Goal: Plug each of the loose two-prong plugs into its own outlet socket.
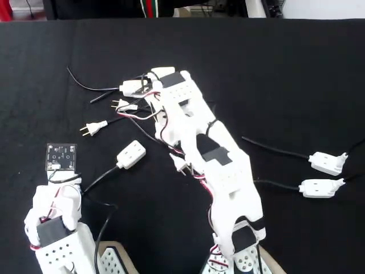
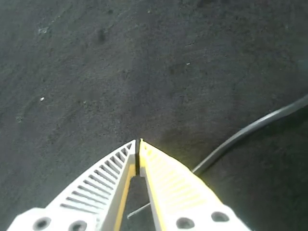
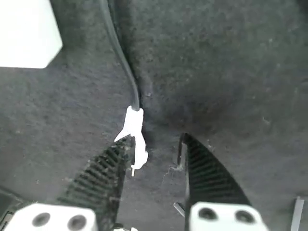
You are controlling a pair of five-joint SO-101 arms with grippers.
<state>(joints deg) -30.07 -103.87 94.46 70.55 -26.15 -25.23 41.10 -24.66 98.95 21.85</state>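
1. Two arms on the black table [image 1: 274, 68], and nearest, at 7 o'clock, the left arm [image 1: 54, 231] sits folded. The left gripper [image 2: 138, 144] is pinched tip to tip on nothing, over bare cloth, with a black cord [image 2: 250, 129] running off beside it.
2. Out at 3 o'clock lie the nearer socket [image 1: 319, 187] and the farther socket [image 1: 326, 162], side by side and each with a white plug already in its right-hand end.
3. Mid-table now: a centre plug [image 1: 181, 164] peeks out from under the right arm [image 1: 222, 171]. At its 9 o'clock, apart from it, lies a lone socket [image 1: 131, 154].
4. Farther on, at 10 o'clock from that socket, there's the left plug [image 1: 94, 128], prongs aimed at 9 o'clock. Just beyond it is the upper plug [image 1: 125, 105], on the same heading.
5. Farthest out, a far socket [image 1: 132, 87] lies by the right arm's tip.
6. And the right gripper [image 3: 156, 139]: fingers spread apart, gripping nothing. A small white plug [image 3: 134, 132] lies on the cloth in the gap, close against one finger [image 3: 108, 168] and clear of the other. Whether it touches that finger, I cannot tell. Its prongs point back toward the wrist, and its cord runs away past a white socket block [image 3: 24, 33].
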